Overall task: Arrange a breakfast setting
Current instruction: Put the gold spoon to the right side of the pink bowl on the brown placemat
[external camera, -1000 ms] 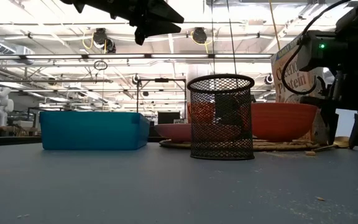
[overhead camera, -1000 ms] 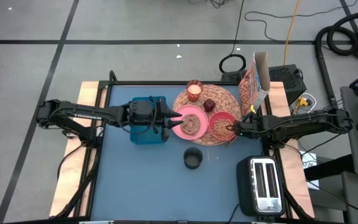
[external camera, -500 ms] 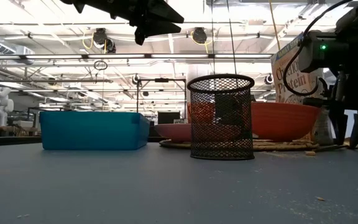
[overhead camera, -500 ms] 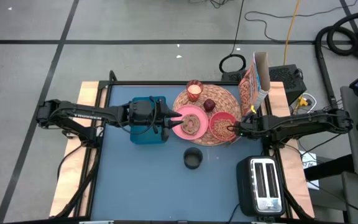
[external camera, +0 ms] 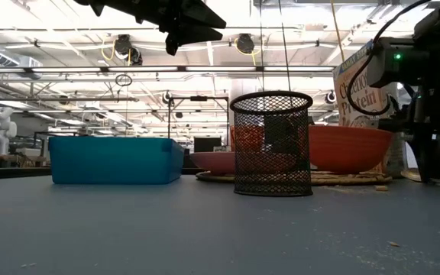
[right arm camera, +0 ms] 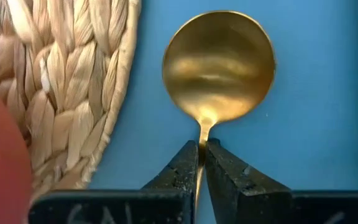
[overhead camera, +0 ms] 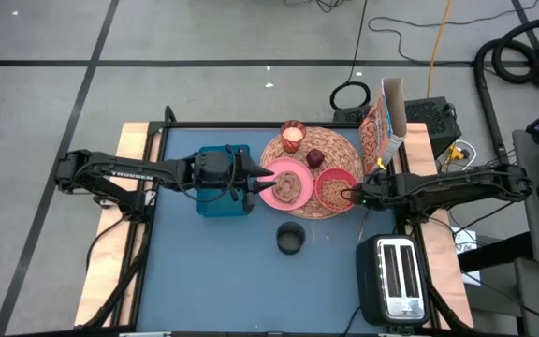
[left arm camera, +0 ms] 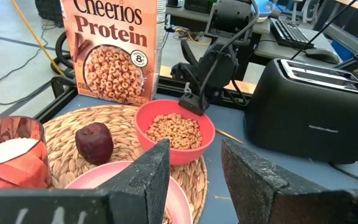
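I see the coral-red bowl (left arm camera: 175, 132) full of cereal rings on the straw placemat (left arm camera: 127, 127). My right gripper (right arm camera: 202, 148) is clenched on a gold spoon (right arm camera: 217, 65) just right of it. The left gripper (left arm camera: 193, 168) hovers half-spread, empty, over the pink plate (overhead camera: 285, 183).

The right gripper (right arm camera: 202, 151) sits low at the table, fingers pinched tight together. The left gripper (left arm camera: 194, 171) hovers higher, arm stretched level, fingers parted.
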